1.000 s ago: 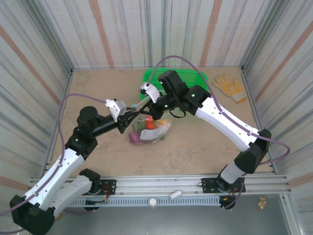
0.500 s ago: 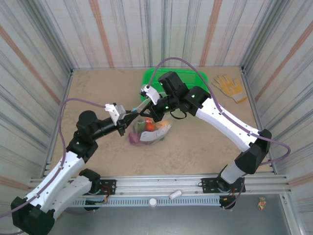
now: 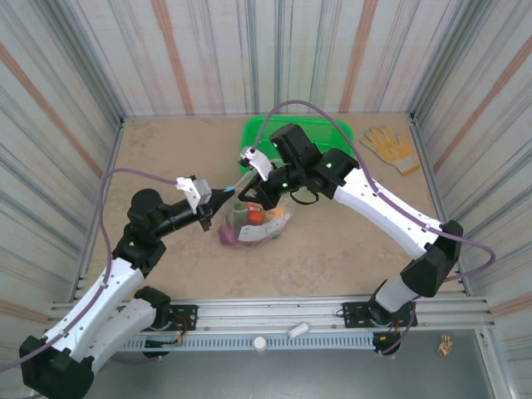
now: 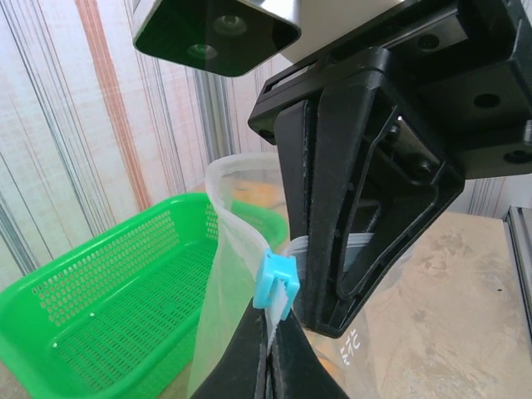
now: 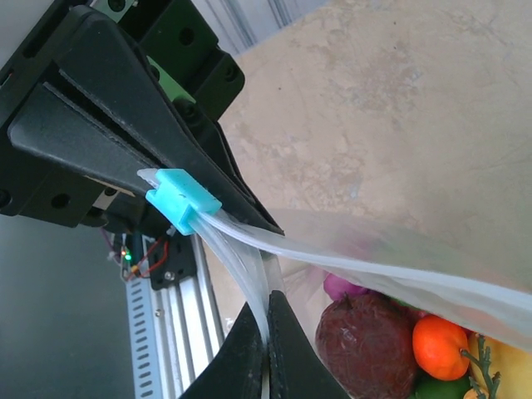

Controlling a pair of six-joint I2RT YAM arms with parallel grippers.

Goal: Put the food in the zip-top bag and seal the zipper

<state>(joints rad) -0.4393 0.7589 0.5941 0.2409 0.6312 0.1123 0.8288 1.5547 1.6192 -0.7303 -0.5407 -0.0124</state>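
Note:
The zip-top bag hangs between both grippers above the table, its mouth pulled up. Food lies in its bottom: a maroon piece, a small orange one, a magenta one and a yellow one. My left gripper is shut on the zipper strip just under the pale blue slider. From above, the left gripper sits left of the bag. My right gripper is shut on the bag's clear edge a little behind the slider. From above, the right gripper is over the bag.
The green mesh tray stands behind the bag, close to the right arm; its wall is left of the bag's mouth. A yellow work glove lies at the back right. Striped curtain-like walls enclose the table.
My left jaws have closed fully on the zipper strip by the slider. The slider end has dropped slightly towards the left gripper. The right arm has barely moved.

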